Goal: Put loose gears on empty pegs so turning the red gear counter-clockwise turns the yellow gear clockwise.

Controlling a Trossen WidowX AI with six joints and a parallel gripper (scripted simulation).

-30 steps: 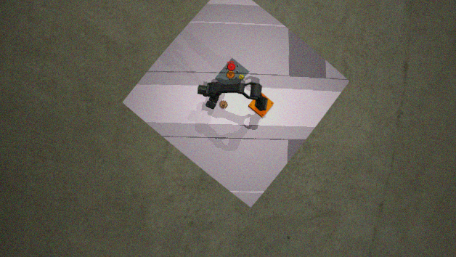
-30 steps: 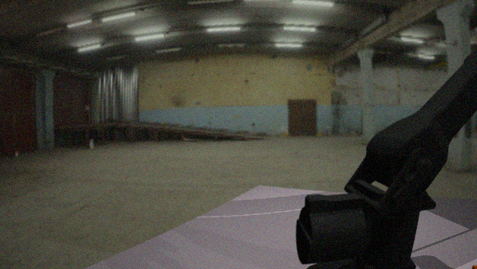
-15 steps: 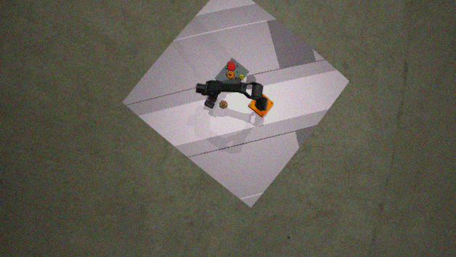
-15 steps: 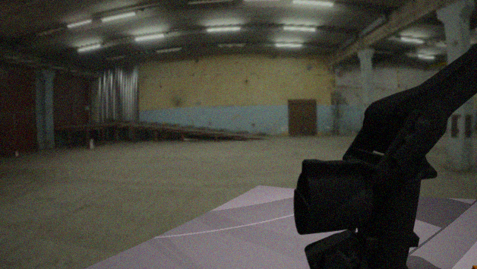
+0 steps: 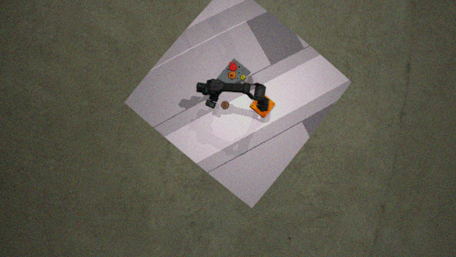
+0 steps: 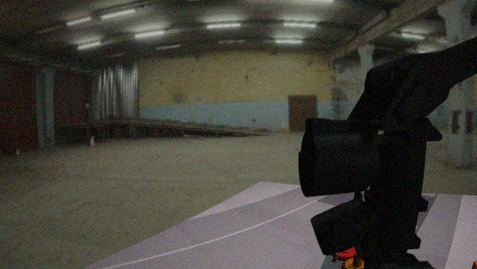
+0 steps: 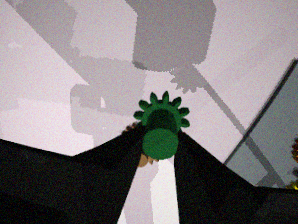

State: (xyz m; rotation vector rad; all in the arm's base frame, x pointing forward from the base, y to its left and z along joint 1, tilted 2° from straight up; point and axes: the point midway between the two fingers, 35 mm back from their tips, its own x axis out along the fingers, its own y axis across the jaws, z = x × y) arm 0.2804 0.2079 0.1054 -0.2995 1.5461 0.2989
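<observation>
My gripper [image 7: 160, 135] is shut on the knob of the green gear [image 7: 161, 145]. The gear is off the table, with its toothed shadow apart from it. A brown gear [image 5: 225, 104] [image 7: 144, 160] stands on the table, partly hidden behind the fingers in the wrist view. On the grey board [image 5: 223, 75] [image 7: 270, 142], the red gear [image 5: 233, 67] [image 6: 346, 253] sits right beside an orange gear [image 5: 231, 75] [image 6: 353, 262]. The small yellow gear [image 5: 242, 78] sits apart from the orange one. Small dark pegs show between them; whether the orange gear sits flat is unclear.
The arm [image 5: 232, 88] spans above the table between the board and the brown gear, close to the board's near edge in the top view. The arm's orange base plate [image 5: 270, 105] lies to the right. Broad shadows cross the pale table [image 5: 250, 170].
</observation>
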